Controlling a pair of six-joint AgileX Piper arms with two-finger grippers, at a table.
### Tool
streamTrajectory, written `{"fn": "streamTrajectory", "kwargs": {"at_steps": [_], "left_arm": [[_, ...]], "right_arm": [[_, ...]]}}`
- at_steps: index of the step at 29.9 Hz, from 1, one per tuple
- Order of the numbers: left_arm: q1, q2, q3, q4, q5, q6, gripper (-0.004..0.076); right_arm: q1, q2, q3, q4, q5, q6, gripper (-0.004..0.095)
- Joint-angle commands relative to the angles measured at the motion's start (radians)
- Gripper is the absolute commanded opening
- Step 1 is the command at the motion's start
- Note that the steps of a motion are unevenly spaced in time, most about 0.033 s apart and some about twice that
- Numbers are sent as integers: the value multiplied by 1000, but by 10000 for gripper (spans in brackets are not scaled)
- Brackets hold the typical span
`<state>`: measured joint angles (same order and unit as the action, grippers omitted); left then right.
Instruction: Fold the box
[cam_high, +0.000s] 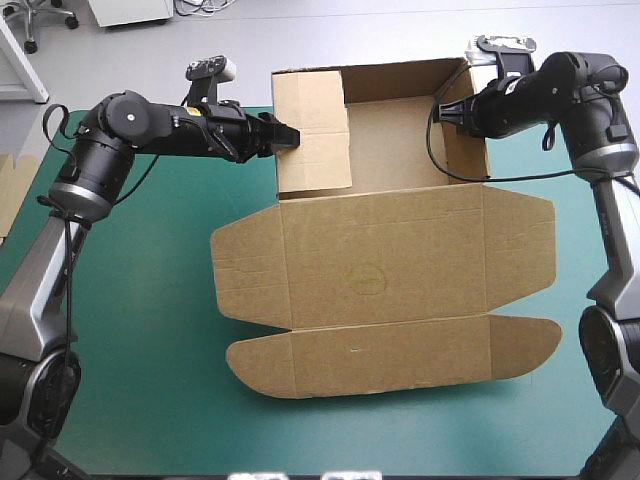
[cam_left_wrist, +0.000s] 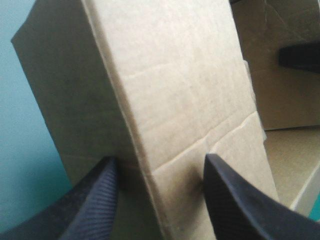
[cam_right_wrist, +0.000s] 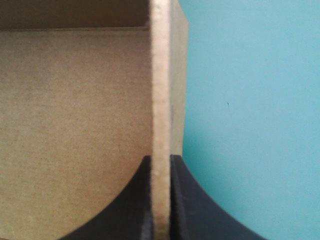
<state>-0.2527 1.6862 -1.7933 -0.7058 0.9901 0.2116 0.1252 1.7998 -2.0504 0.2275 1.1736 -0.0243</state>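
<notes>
The box (cam_high: 400, 270) lies across the middle of the teal-green cover (cam_high: 140, 360). Its tray is half raised at the far side, and its lid and front flap lie flat on the near side.

My right gripper (cam_right_wrist: 161, 159) is pinched onto the box's right wall, the black fingers nearly meeting with the board's cut edge between them. My left gripper (cam_left_wrist: 160, 165) straddles the box's left wall where the flap doubles over. Its fingers stand apart on either side; I think they only touch the board rather than clamp it, though the view is too close to be sure.

I'd treat this board as light and stiff. It should bend cleanly only at the scored creases, spring back if let go, and feel a bit rough. The best hold looks like a wall's top edge near a crease.

I can read no print or label, only a faint oval pressed into the lid.
</notes>
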Motion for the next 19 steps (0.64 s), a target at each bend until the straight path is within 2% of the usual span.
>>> {"fn": "streamTrajectory", "kwargs": {"at_steps": [1,6,14,19], "left_arm": [[-31,-44,-47,25,-23,-44,349],[-98,-24,-122,227,21,-143,347],[-137,75,-281,419,204,-258,347],[-148,135,-367,494,275,-291,347]], "right_arm": [[7,-56,-35,106,-41,9,3],[7,-56,-35,104,-31,17,3],[7,-56,-35,101,1,17,3],[21,-56,-35,64,5,24,3]]}}
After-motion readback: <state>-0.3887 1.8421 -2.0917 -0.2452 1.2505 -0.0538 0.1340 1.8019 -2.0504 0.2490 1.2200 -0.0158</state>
